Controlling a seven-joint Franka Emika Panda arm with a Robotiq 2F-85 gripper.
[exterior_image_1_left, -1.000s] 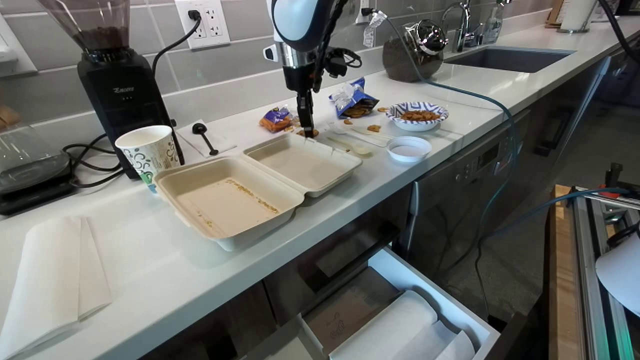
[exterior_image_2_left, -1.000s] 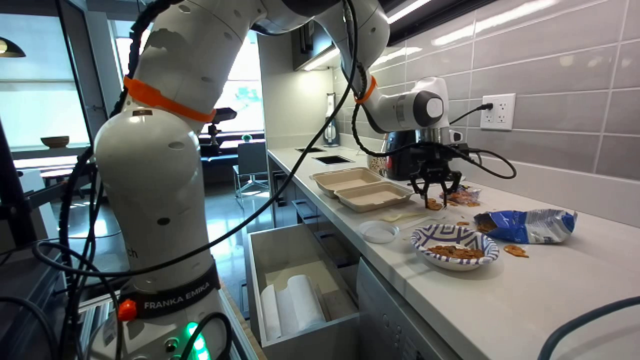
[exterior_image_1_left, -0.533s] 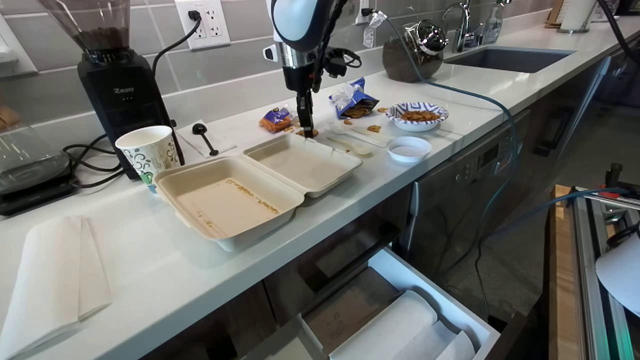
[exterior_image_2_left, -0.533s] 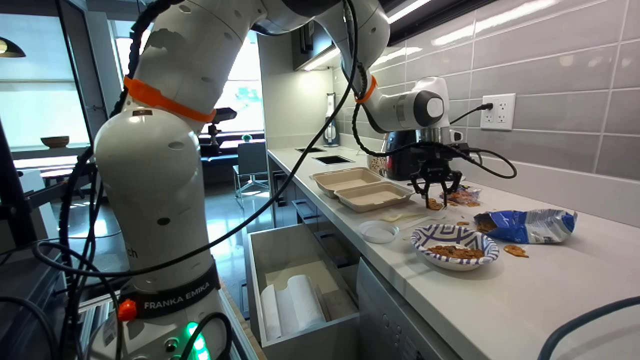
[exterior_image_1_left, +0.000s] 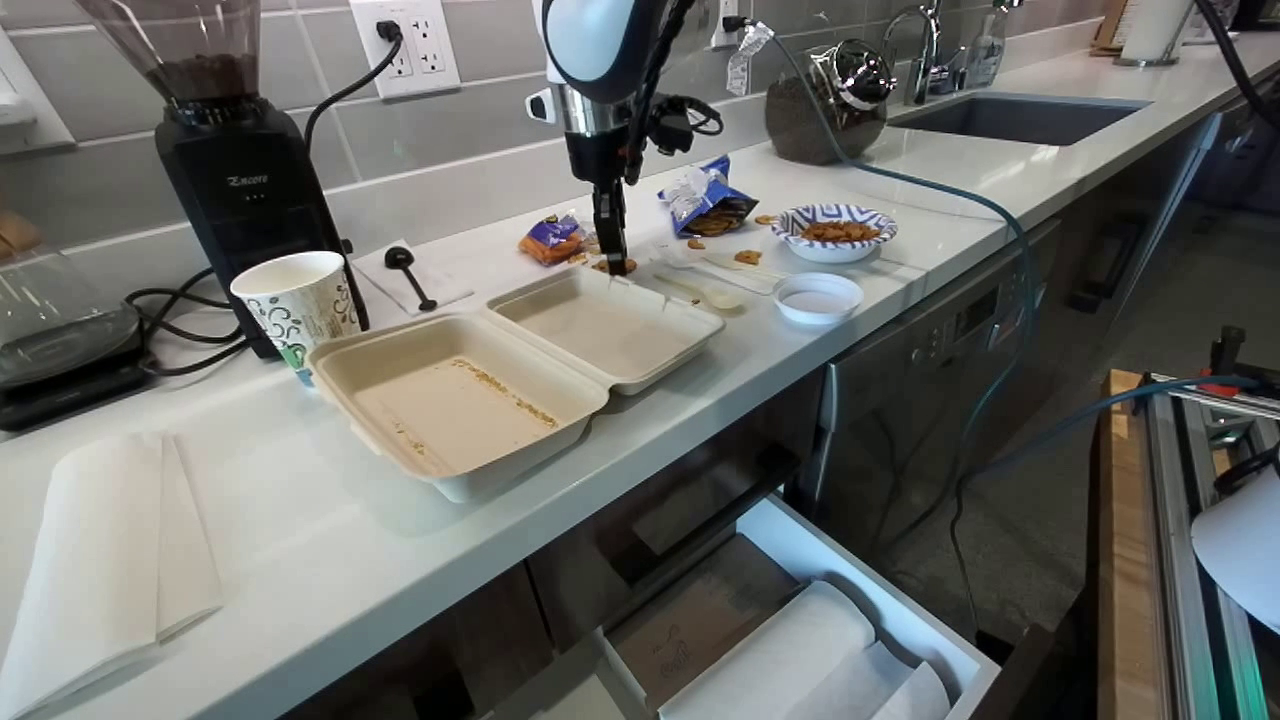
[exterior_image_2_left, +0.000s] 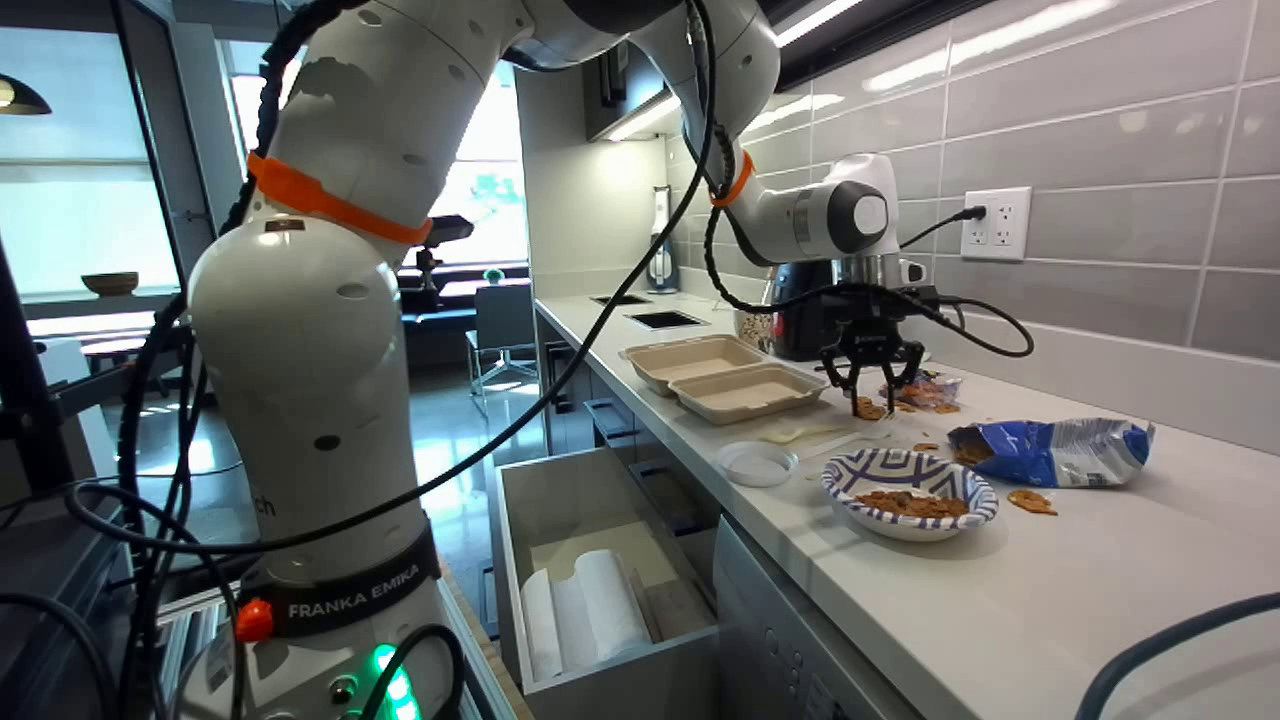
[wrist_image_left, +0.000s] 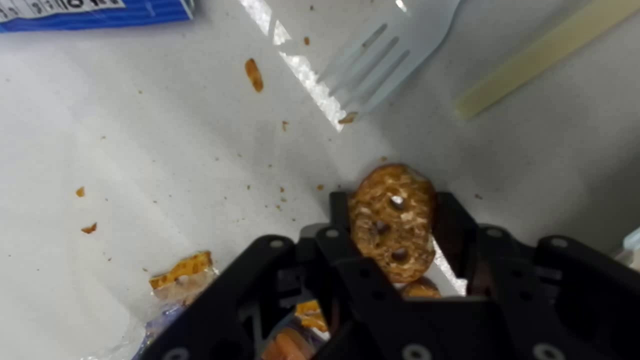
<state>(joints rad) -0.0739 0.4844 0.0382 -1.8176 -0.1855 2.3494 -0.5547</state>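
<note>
Gripper (wrist_image_left: 392, 215) is pointing straight down over the worktop (exterior_image_2_left: 1130, 580), jaws clamping on a brown pretzel crisp (wrist_image_left: 410, 227), one finger pressing each long side. Crisp is sitting squarely between the fingertips, holed face turned up; cannot tell whether it is touching the worktop or hanging just above. Another crisp piece (wrist_image_left: 421, 288) is showing just beside it, partly hidden. White plastic fork (wrist_image_left: 425, 30) and pale yellow handle (wrist_image_left: 547, 56) are lying near, crumbs dotting the surface around. Purple snack bag (exterior_image_1_left: 552, 238) and blue bag (exterior_image_2_left: 1060, 452) are lying toward the back edge, where the tiled wall (exterior_image_2_left: 1090, 130) is rising. Coffee grinder (exterior_image_1_left: 245, 200) and paper cup (exterior_image_1_left: 300, 295) are standing past the takeout box (exterior_image_1_left: 548, 347); window (exterior_image_2_left: 70, 200) is glowing behind the arm (exterior_image_2_left: 310, 380). Patterned bowl (exterior_image_2_left: 905, 465) and shallow white dish (exterior_image_2_left: 757, 465) are standing toward the front edge. Below that edge a pulled-out drawer (exterior_image_2_left: 640, 690) is holding a paper roll (exterior_image_2_left: 600, 610). For moving: the open takeout box is bounding one side, its nearest corner just beside the gripper; purple bag is crowding the back-edge side; front edge is running well apart, beyond fork and handle.
</note>
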